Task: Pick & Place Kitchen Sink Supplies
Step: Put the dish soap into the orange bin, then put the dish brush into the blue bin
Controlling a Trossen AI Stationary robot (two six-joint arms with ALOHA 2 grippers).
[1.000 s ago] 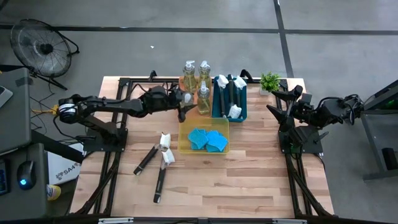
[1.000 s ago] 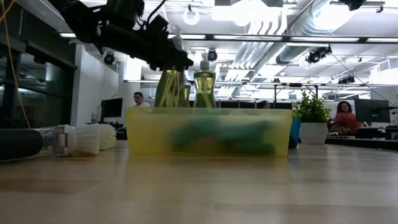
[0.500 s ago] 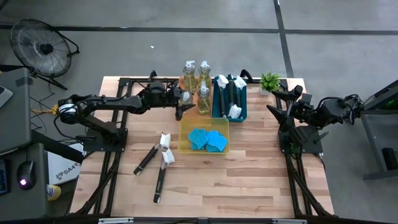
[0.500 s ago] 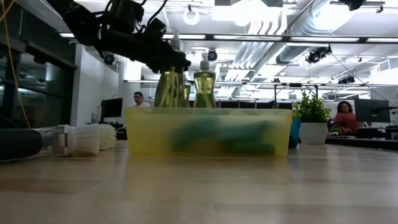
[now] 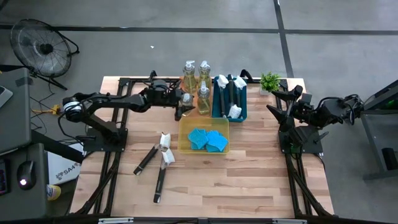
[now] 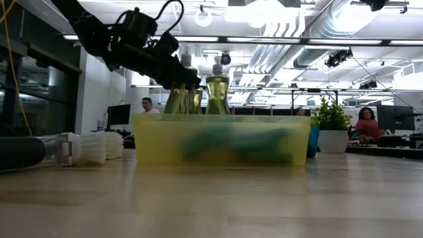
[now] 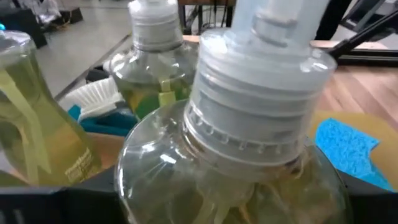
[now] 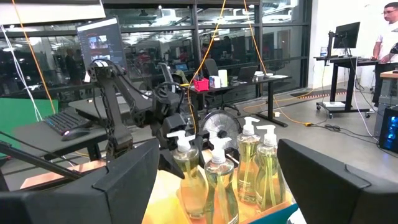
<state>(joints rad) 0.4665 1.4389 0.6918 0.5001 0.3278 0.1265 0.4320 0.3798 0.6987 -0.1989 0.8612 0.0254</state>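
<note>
On the table (image 5: pixel 249 168), toward its far edge, the left arm has come down a little from where it was a second ago: its left tool (image 5: pixel 181 106) sat over the yellow tray's far-left corner then, and it is still there, beside the orange tray (image 5: pixel 184 79), with a bottle (image 7: pixel 236 155) clamped between its fingers. The left wrist view is filled by that bottle's white top and clear shoulder, and in the low view the bottle hangs lower than before, so my judgement is that it is being carried into line with the other soap and is close to being set down. The right arm waits at the table's right side, its right tool (image 5: pixel 281 104) spread wide. The teal tray (image 5: pixel 215 109) holds several brushes with white heads (image 5: pixel 231 111). The yellow tray (image 5: pixel 184 147) holds blue sponges (image 5: pixel 207 139). The orange tray carries two bottles (image 5: pixel 196 71) at the back, and a third (image 5: pixel 203 99) stands just in front, between the left tool and the teal tray; whether that one is inside the orange tray I cannot tell. Two loose brushes (image 5: pixel 159 163) lie on the bare table to the left of the yellow tray, not yet sorted. A plant (image 5: pixel 270 81) stands at the far right corner.
</note>
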